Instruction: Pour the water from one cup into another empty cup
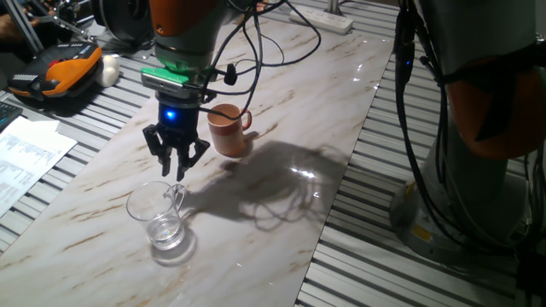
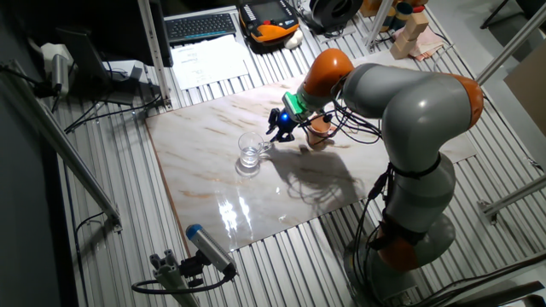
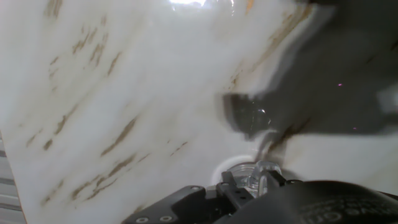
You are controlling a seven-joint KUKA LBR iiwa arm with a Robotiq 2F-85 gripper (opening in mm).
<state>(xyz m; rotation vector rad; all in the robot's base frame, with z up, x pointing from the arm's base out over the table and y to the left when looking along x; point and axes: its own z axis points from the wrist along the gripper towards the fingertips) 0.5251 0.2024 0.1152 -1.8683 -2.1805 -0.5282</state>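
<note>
The glass mug, one cup [image 1: 158, 215], stands upright on the marble slab [image 1: 281, 205] with a little clear water [image 1: 165, 233] at its bottom. Its loop handle [image 1: 177, 195] faces the gripper. My gripper [image 1: 177, 164] hangs just above that handle, open, with nothing between its fingers. The brown ceramic mug, another empty cup [image 1: 227, 130], stands upright behind the gripper, handle to the right. From the other side, the glass mug [image 2: 250, 152] sits left of the gripper [image 2: 280, 130], and the brown mug [image 2: 319, 130] is partly hidden by the arm. The hand view is blurred; the glass mug [image 3: 249, 175] shows near its lower edge.
The slab lies on a slatted metal table [image 1: 384, 256]. An orange-and-black device [image 1: 55, 72] and papers [image 1: 26, 153] lie at the left. A power strip [image 1: 320, 17] is at the far end. My arm's base [image 1: 478, 170] stands at the right.
</note>
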